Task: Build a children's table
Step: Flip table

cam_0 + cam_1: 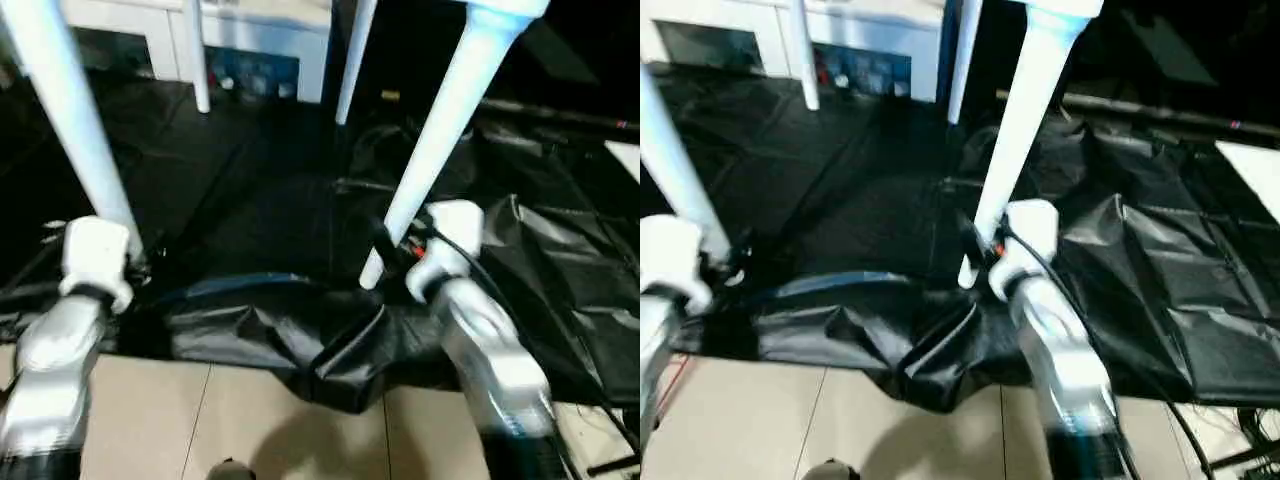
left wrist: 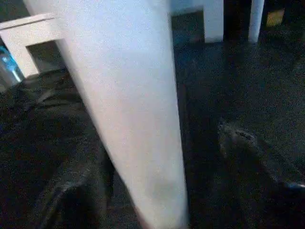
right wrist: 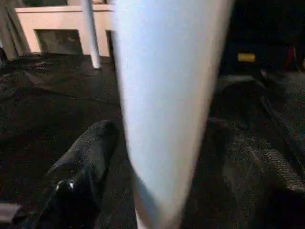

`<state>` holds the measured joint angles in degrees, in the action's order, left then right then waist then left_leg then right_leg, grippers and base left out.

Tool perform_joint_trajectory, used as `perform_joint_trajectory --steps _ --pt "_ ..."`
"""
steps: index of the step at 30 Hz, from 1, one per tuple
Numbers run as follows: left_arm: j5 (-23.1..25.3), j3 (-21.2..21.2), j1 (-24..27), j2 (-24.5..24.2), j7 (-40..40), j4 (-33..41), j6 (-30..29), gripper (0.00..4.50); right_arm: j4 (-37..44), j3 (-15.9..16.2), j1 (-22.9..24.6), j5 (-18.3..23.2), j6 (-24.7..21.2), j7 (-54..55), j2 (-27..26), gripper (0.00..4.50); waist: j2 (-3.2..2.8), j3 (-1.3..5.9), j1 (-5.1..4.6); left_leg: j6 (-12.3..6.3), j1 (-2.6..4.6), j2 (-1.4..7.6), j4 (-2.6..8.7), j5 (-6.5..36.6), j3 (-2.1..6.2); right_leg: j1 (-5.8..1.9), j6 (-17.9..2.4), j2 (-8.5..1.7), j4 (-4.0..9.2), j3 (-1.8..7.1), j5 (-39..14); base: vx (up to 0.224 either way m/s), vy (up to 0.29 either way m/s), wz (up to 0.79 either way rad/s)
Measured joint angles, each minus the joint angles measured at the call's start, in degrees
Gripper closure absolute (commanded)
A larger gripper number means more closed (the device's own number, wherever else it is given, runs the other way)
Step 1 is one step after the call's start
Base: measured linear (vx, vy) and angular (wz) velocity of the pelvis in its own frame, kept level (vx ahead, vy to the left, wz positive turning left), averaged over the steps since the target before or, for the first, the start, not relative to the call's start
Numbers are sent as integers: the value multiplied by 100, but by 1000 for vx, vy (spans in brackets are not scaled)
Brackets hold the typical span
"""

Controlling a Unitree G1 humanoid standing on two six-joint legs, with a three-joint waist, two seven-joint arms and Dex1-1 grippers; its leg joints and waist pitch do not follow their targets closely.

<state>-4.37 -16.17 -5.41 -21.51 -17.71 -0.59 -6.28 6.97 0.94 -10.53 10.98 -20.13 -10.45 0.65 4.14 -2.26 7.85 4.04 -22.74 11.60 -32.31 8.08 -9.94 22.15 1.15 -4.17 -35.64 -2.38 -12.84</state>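
The white children's table stands legs down over the black sheet (image 1: 250, 210), with a corner socket (image 1: 505, 12) of its top at the upper edge. Its near left leg (image 1: 70, 110) runs down into my left gripper (image 1: 135, 262), which is shut on it low down, behind my white wrist. My right gripper (image 1: 388, 248) is shut on the near right leg (image 1: 445, 130) just above its tip, which hangs slightly over the sheet. Both far legs (image 1: 197, 60) (image 1: 355, 60) stand behind. Each wrist view has its leg (image 2: 128, 105) (image 3: 167, 105) up close, with a black finger (image 3: 90, 157) beside it.
The black sheet is crumpled into folds (image 1: 320, 350) between my forearms, at the edge of the beige tile floor (image 1: 250, 420). A white cabinet (image 1: 260, 30) stands at the back. Cables (image 1: 610, 440) lie at the lower right and a white sheet corner (image 1: 625, 155) at the right.
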Motion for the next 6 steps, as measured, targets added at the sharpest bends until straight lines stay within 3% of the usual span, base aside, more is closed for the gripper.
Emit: perform_joint_trajectory --steps 6 --pt "-807 -305 712 213 -159 854 -215 88 816 -101 580 339 -160 -111 35 84 -16 -11 -76 4 8 4 5 2 -1 -2 30 7 6 8 -15 0 0 0"
